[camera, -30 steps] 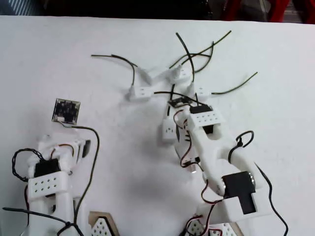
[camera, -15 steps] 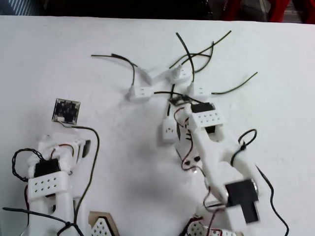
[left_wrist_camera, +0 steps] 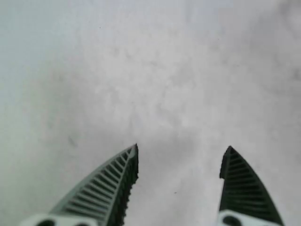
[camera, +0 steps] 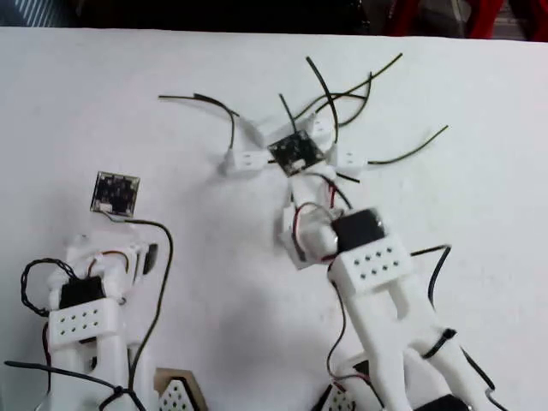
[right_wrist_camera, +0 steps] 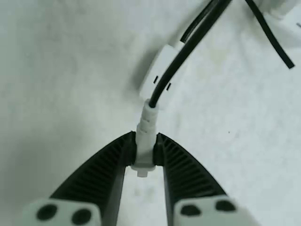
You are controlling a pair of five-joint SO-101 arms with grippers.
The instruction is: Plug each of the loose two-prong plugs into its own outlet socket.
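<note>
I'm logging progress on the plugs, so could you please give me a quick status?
Left pincer open over bare table. Right pincer shut on a white plug. Slotted socket lies just ahead, the plug's black cord crossing over it.

The right arm (camera: 370,261) draws its wrist nearer and tips forward; the cord (camera: 285,111) of its gripped plug (right_wrist_camera: 146,123) now points far.

R gripper (right_wrist_camera: 145,138): we see both ribbed fingers (right_wrist_camera: 113,165) clamped on the sides of a white two-prong plug (right_wrist_camera: 143,153). Its black cord (right_wrist_camera: 188,47) leads off across a white outlet socket (right_wrist_camera: 157,70) lying on the table (right_wrist_camera: 56,70) just beyond the tips. Contact btwn cord and socket: can't tell. Another black wire (right_wrist_camera: 268,33) lies near, apart from the plug.
</note>
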